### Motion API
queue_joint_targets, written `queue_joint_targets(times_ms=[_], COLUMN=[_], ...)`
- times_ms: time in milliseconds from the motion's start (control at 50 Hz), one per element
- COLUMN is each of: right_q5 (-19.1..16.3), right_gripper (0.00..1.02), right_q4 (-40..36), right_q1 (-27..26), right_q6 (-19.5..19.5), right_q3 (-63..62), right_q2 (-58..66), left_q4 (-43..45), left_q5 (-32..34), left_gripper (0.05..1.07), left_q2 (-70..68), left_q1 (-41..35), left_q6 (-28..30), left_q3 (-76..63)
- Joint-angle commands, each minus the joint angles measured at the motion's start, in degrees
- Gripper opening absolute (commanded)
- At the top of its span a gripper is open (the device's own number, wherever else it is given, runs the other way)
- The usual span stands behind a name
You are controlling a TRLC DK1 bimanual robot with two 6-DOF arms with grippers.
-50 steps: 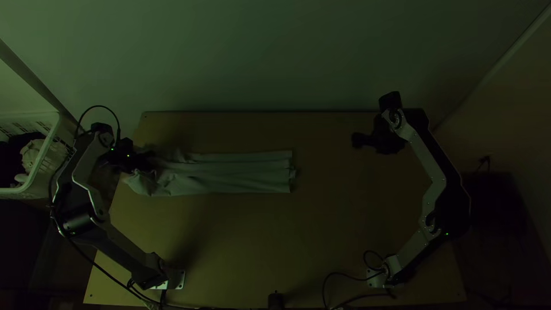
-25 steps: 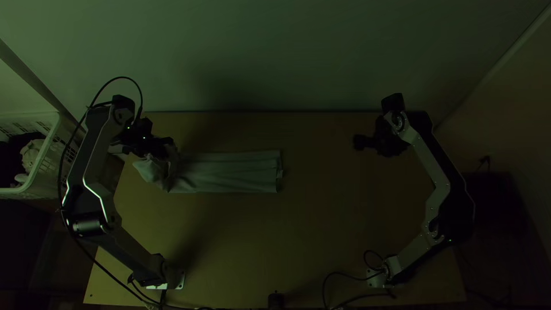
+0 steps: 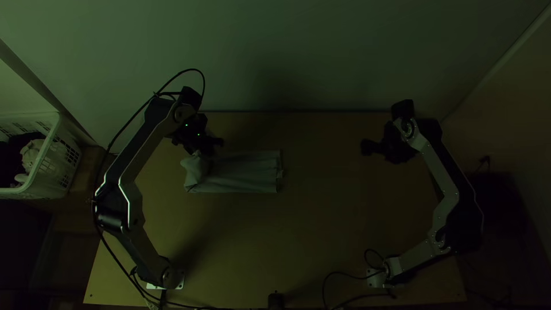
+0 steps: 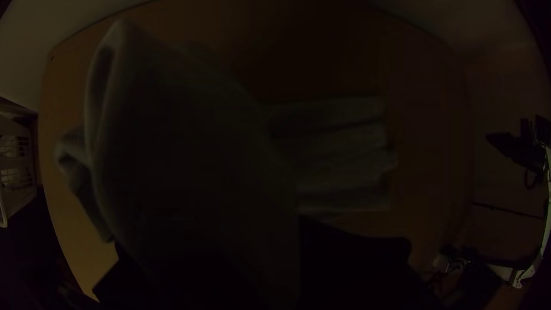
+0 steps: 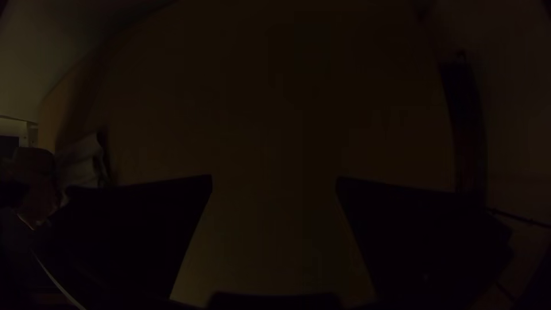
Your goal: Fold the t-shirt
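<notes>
T-shirt of pale grey cloth (image 3: 247, 175) lies as a narrow, creased strip left of centre on the light wooden table (image 3: 321, 235), its left end raised; our left black two-fingered gripper (image 3: 211, 150) pinches that end, while our right black two-fingered gripper (image 5: 274, 185) waits well apart to the right, its fingers spread. We judge this a lengthwise fold in progress; we should carry the held end low towards the right, keep its near and far edges in line with the strip, and lower it before letting go; too hard a pull could drag or bunch the layers beneath.
</notes>
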Motion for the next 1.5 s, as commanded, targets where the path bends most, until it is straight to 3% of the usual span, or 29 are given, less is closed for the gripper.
queue_joint_targets(times_ms=[0, 400, 440, 480, 520, 560, 680, 940, 1240, 1480], right_q5=[-0.5, -1.5, -1.6, -1.6, -1.7, -1.7, -1.7, -1.7, -1.5, -0.8], right_gripper=[0.99, 0.99, 0.99, 0.99, 0.99, 0.99, 0.99, 0.99, 0.99, 0.99], right_q4=[0.5, 3.0, 3.3, 3.6, 4.2, 4.8, 5.6, 6.1, 6.3, 6.6], right_q1=[-0.8, -1.1, -1.0, -0.8, -0.5, 0.0, 0.9, 1.1, 1.1, -0.6], right_q6=[-0.8, -0.4, -0.2, -0.1, -0.1, 0.0, 0.4, 0.6, -0.3, -4.8], right_q3=[-2.4, -7.0, -7.5, -8.1, -8.9, -9.6, -10.6, -11.1, -6.6, -1.0], right_q2=[-2.4, -4.5, -4.5, -4.6, -4.7, -4.9, -4.9, -5.1, -7.6, -12.6], left_q4=[-0.9, -4.0, -4.0, -3.6, -2.8, 0.8, 6.6, 5.6, 5.7, 6.5], left_q5=[-0.6, -3.4, -3.4, -3.4, -2.8, -2.1, 5.5, 6.2, 6.1, 5.7], left_gripper=[0.08, 0.12, 0.3, 0.59, 0.78, 1.05, 1.03, 1.03, 1.03, 1.03], left_q2=[3.8, 17.5, 19.0, 20.4, 21.0, 20.6, 18.4, 16.6, 9.1, 0.7], left_q1=[-3.5, -14.1, -15.3, -16.5, -18.3, -19.6, -22.4, -21.9, -15.5, -7.0], left_q6=[-4.8, -9.0, -9.4, -9.4, -9.3, -9.3, -13.6, -13.2, -8.4, -3.9], left_q3=[4.2, 16.2, 18.4, 20.9, 22.7, 22.7, 22.7, 22.0, 20.1, 18.7])
